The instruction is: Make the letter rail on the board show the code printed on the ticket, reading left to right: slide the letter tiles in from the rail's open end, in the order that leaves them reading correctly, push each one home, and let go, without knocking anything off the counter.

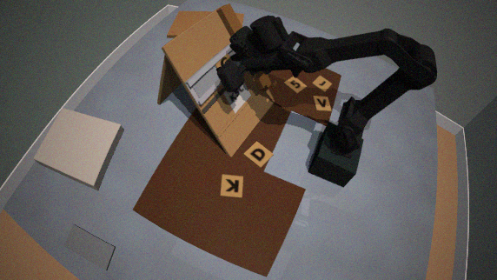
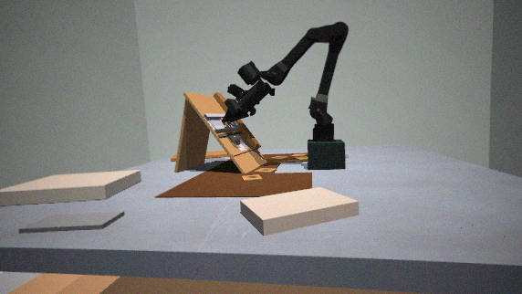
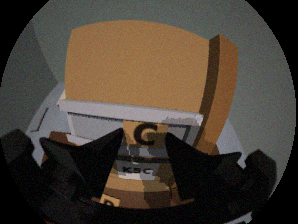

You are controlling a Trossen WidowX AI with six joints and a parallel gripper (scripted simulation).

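The end effector (image 1: 223, 68) (image 2: 224, 120) (image 3: 144, 133) is clamped on the C tile (image 1: 223, 60) (image 3: 145, 126), its fingers partly spread, one at each side of the tile. The C faces the wrist camera and reads upright there, directly between the fingertips. Behind the tile is the pale letter rail (image 1: 208, 67) (image 2: 214, 116) (image 3: 95, 106) on the sloping wooden board (image 1: 191, 39) (image 2: 198, 100) (image 3: 135, 60); whether the tile is fully seated cannot be told.

Below the end effector on the slope is the ticket (image 1: 236, 103) (image 2: 242, 147) (image 3: 137, 171), showing K, then a 5 or S, then C. Farther down from the end effector, beyond the board's lower edge, the D tile (image 1: 258, 154) and K tile (image 1: 231, 185) lie flat on the worktop's brown mat (image 1: 208, 226) (image 2: 219, 189). Toward the arm's base from the end effector, the 5 tile (image 1: 295, 83), J tile (image 1: 322, 83) and V tile (image 1: 322, 103) lie apart from one another.
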